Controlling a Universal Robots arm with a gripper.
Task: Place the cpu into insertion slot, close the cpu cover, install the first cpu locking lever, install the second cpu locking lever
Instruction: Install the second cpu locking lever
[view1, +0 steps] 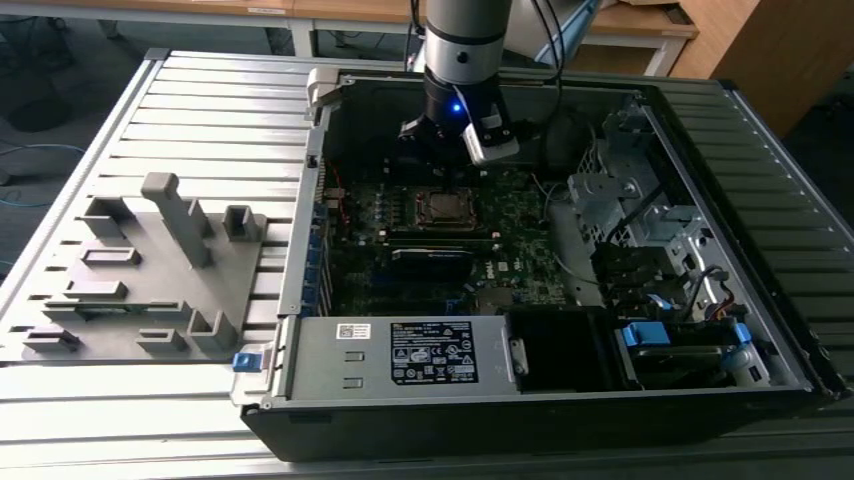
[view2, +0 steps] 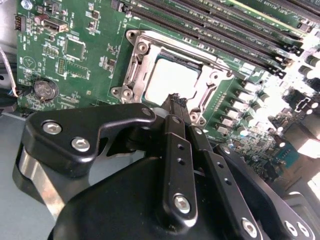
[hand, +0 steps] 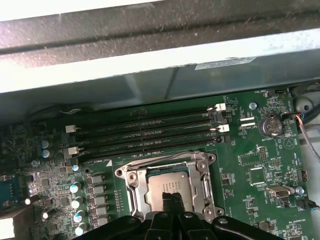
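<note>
Hovering closed and empty-handed, the gripper (view2: 175, 102) jaws sit just over the cpu (view2: 171, 81) at frame centre, cpu cover (hand: 202, 182) apparently down. Pressing off-centre could scrape the chip — or bend socket pins.

1. The arm (view1: 463, 40) stands upright in the exterior view, wrist pointing straight down.
2. The gripper (view2: 174, 101) hangs at its lower end, its black fingers (hand: 172, 204) pressed together, nothing between them.

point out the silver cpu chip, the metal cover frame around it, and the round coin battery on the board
dull silver square cpu (view2: 172, 80), second wrist view, its metal top.
silvery metal cpu cover frame (hand: 131, 181), first wrist view, its side bar.
round silver coin battery (hand: 270, 126), first wrist view, its face.
</note>
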